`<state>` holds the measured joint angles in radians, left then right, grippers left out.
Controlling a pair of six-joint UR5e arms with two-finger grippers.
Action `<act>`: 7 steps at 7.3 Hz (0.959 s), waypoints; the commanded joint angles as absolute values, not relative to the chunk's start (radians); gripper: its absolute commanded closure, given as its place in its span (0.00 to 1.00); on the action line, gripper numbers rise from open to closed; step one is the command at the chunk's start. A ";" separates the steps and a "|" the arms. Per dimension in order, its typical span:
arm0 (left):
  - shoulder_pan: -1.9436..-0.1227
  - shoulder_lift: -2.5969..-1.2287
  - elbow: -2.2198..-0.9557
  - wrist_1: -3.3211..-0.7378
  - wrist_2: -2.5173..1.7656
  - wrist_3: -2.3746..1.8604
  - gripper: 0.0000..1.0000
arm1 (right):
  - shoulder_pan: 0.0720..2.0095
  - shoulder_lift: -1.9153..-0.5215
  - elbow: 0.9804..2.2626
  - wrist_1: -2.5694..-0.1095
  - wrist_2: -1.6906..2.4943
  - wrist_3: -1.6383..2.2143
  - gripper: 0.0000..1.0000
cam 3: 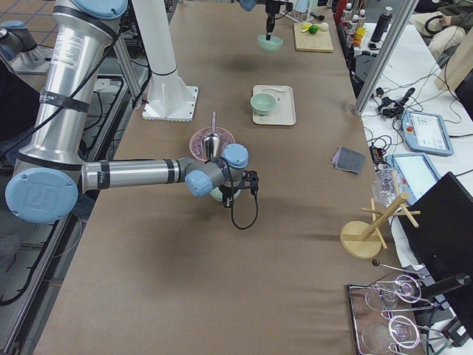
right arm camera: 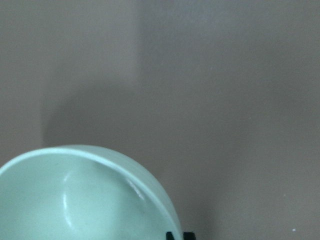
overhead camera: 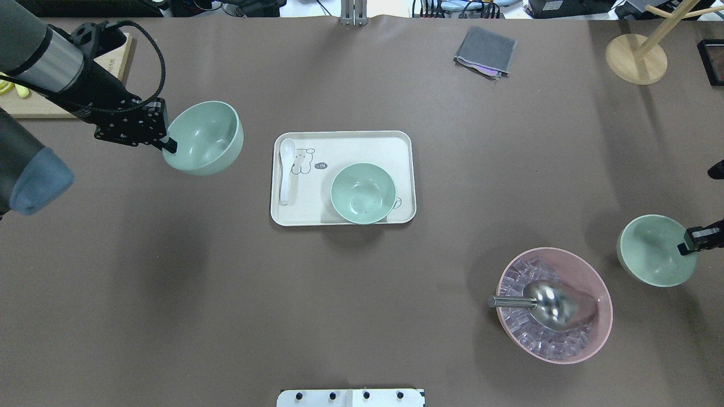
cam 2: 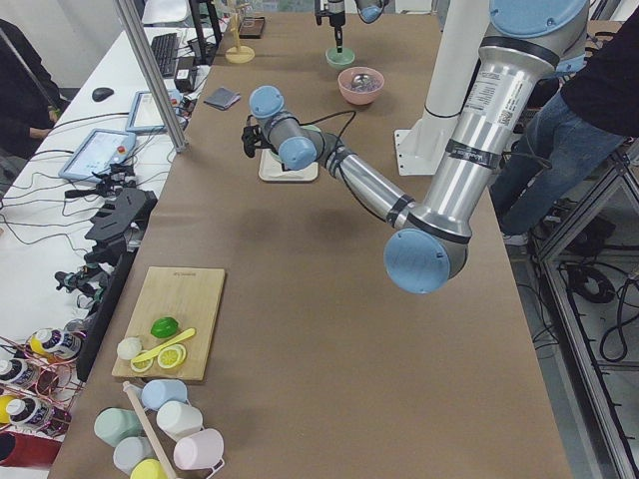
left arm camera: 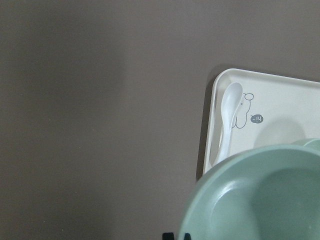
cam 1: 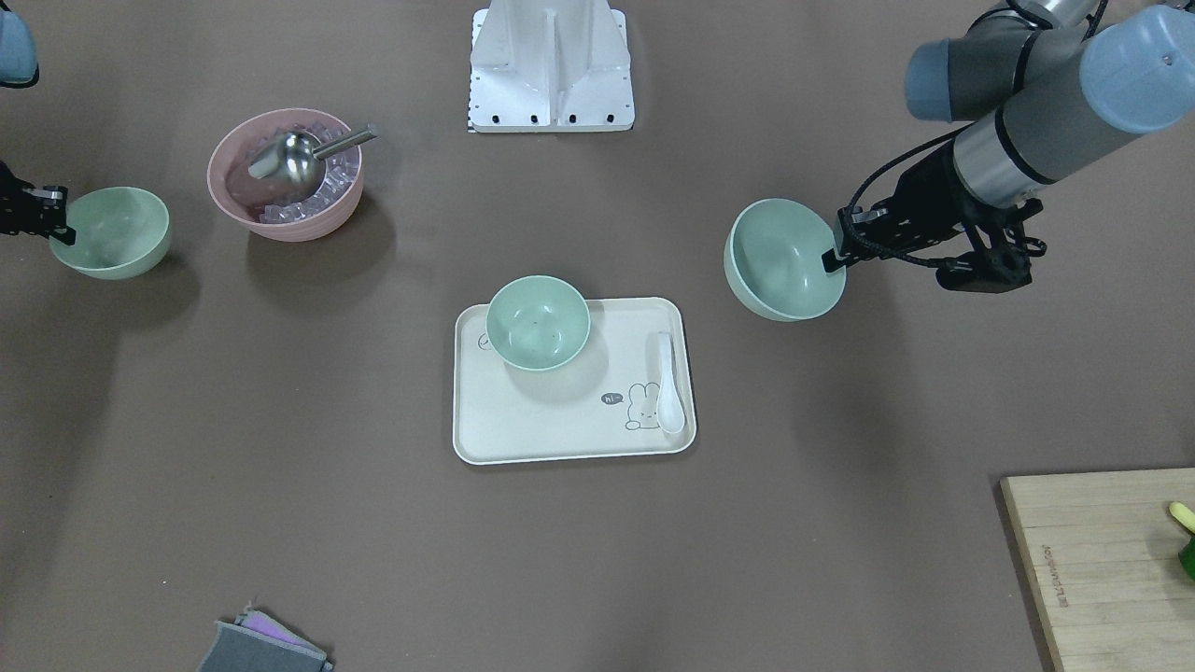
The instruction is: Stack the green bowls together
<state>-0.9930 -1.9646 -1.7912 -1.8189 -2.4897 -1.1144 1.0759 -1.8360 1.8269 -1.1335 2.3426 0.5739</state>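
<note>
Overhead exterior view: two green bowls are held at the rim, and one stands on the tray.
The left gripper (overhead camera: 169, 145) pinches the rim of the left bowl (overhead camera: 206, 135), which hangs tilted over the table (overhead camera: 169, 294), near the tray (overhead camera: 345, 144) on its spoon (overhead camera: 287, 169) side. The middle bowl (overhead camera: 362, 192) stands upright on the tray. The right gripper (overhead camera: 687, 244) pinches the rim of the right bowl (overhead camera: 650, 251), just beside the pink bowl (overhead camera: 604, 308) with a scoop (overhead camera: 551, 302). Whether this bowl touches the table, I cannot tell.
</note>
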 commanded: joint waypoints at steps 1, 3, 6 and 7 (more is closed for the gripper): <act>-0.857 -2.072 -1.758 -1.819 -2.362 -1.233 1.00 | 1.211 -1.789 1.824 -1.149 2.420 0.569 1.00; -0.751 -2.170 -1.700 -1.827 -2.263 -1.325 1.00 | 1.252 -1.729 1.796 -1.147 2.465 0.580 1.00; -0.651 -2.296 -1.533 -1.941 -2.152 -1.393 1.00 | 1.252 -1.698 1.778 -1.144 2.468 0.584 1.00; -0.634 -2.298 -1.499 -2.006 -2.114 -1.432 1.00 | 1.252 -1.695 1.778 -1.144 2.468 0.591 1.00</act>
<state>-0.6610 -2.2809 -1.5571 -1.9262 -2.1587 -1.3896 1.2511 -1.7019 1.7793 -1.1445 2.4676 0.5847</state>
